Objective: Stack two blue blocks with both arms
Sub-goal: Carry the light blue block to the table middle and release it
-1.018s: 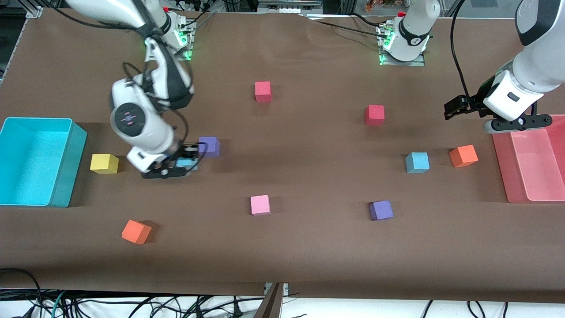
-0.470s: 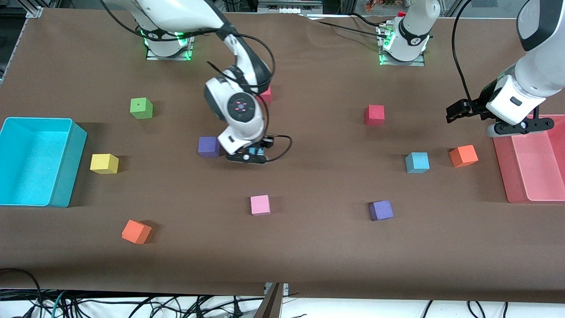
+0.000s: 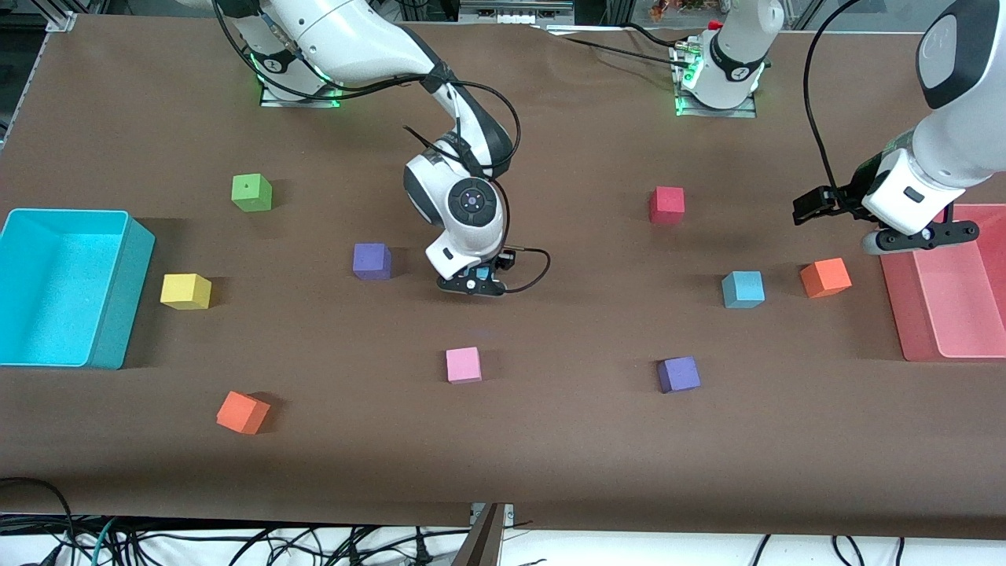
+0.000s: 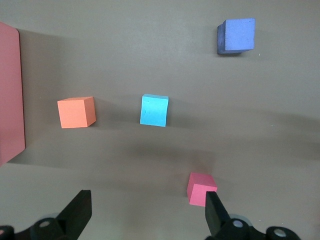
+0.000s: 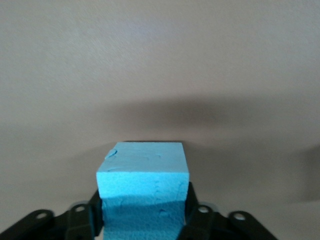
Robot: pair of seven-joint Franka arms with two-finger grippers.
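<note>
My right gripper (image 3: 474, 283) hangs low over the middle of the table, shut on a light-blue block (image 3: 477, 273). In the right wrist view that blue block (image 5: 143, 172) sits between the black fingers (image 5: 201, 220), which press its sides. Whether it touches the table I cannot tell. The second blue block (image 3: 743, 288) lies on the table toward the left arm's end, beside an orange cube (image 3: 825, 277). My left gripper (image 3: 812, 206) waits up in the air near the pink bin (image 3: 943, 346), open and empty. Its wrist view shows this block (image 4: 154, 110) past the spread left gripper (image 4: 147, 207).
A purple cube (image 3: 371, 260) lies close beside the right gripper, a pink cube (image 3: 463, 365) nearer the camera. A red cube (image 3: 666, 204) and another purple cube (image 3: 679, 374) flank the second blue block. Green (image 3: 251, 192), yellow (image 3: 185, 291) and orange (image 3: 242, 412) cubes lie near the turquoise bin (image 3: 130, 291).
The right arm has carried the blue block from beside the purple cube toward the table's middle, uncovering the green cube. The left arm has barely moved.
</note>
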